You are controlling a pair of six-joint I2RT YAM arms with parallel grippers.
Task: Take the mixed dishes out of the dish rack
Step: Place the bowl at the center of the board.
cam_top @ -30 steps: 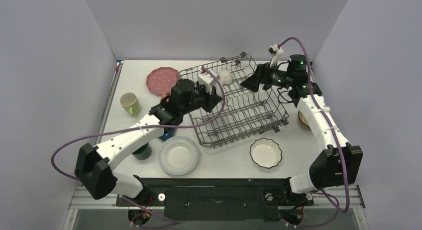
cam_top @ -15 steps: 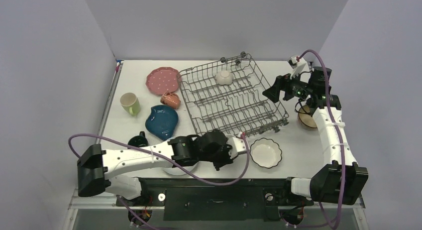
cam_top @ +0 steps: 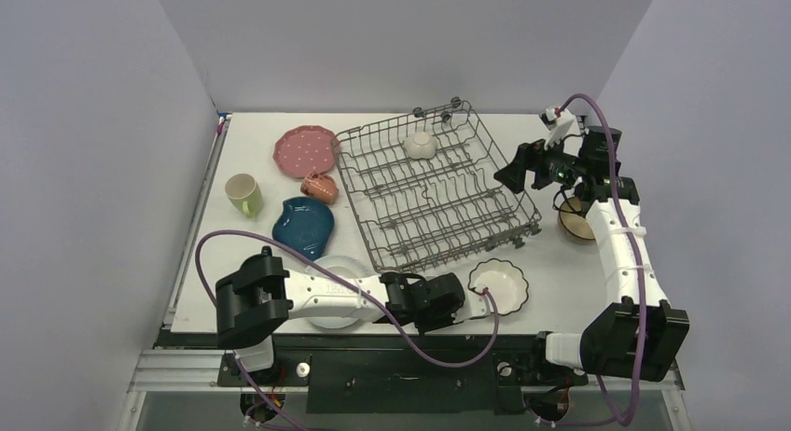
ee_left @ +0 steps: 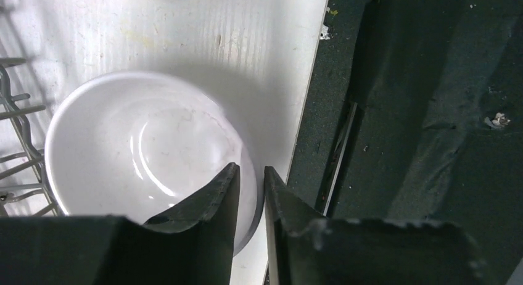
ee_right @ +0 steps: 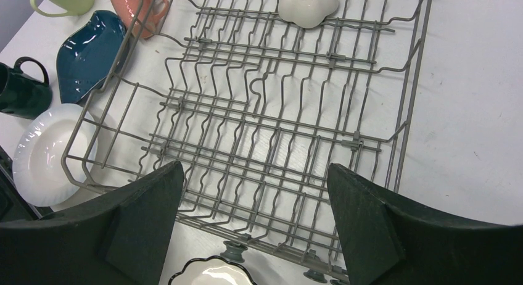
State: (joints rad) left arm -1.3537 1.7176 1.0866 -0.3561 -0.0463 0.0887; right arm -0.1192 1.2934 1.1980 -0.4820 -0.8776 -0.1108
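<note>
The dark grey dish rack (cam_top: pixel 485 170) holds one small white bowl (cam_top: pixel 420 145) at its far end, also in the right wrist view (ee_right: pixel 307 4). My left gripper (cam_top: pixel 464 296) lies low at the table's near edge; its jaws (ee_left: pixel 250 168) straddle the near rim of a plain white bowl (cam_top: pixel 499 288), one finger inside, one outside, closed on it. My right gripper (cam_top: pixel 508 174) hovers open and empty over the rack's right side (ee_right: pixel 256 166).
Left of the rack stand the pink dotted plate (cam_top: pixel 305 149), orange cup (cam_top: pixel 319 187), light-green cup (cam_top: pixel 243 194), blue leaf dish (cam_top: pixel 304 228) and white plate (cam_top: pixel 347 263). The dark green mug (ee_right: pixel 21 87) shows in the right wrist view. A brown bowl (cam_top: pixel 574 224) sits at the right.
My left arm left the rack, swung down to the near edge and slid right with the plain white bowl. My right gripper drew back to the right of the rack, then slowed.
</note>
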